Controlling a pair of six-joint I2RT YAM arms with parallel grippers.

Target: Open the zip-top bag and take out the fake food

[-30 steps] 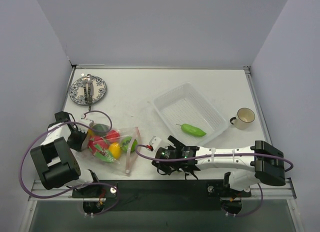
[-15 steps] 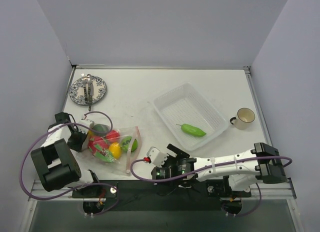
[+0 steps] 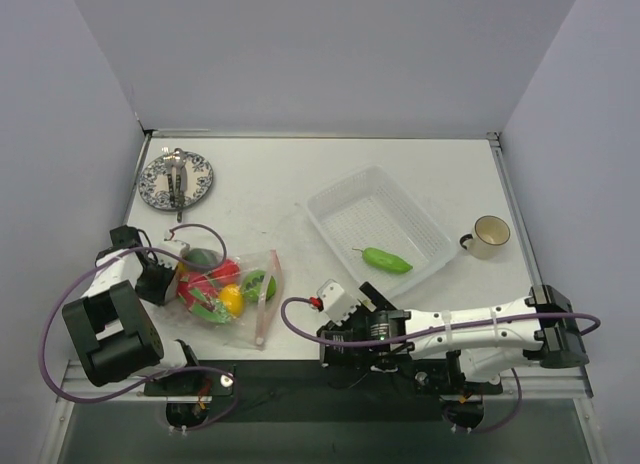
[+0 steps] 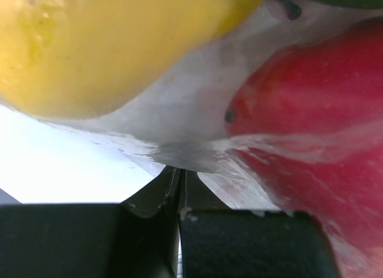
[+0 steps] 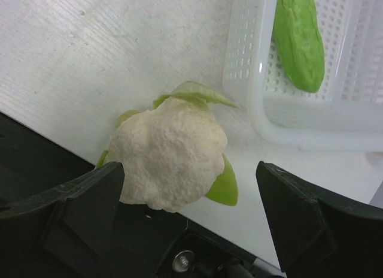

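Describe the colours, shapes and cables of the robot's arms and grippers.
Both the left arm and right arm have white links and black joint housings, each trailed by a purple cable. The left gripper and right gripper are black and blocky.

No readable text, no readable labels, no brand marks, no numbers, no signs in any of my views

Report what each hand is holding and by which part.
Left hand pinches the zip-top bag by the clear end opposite its zip strip. Right hand is open, holding nothing.
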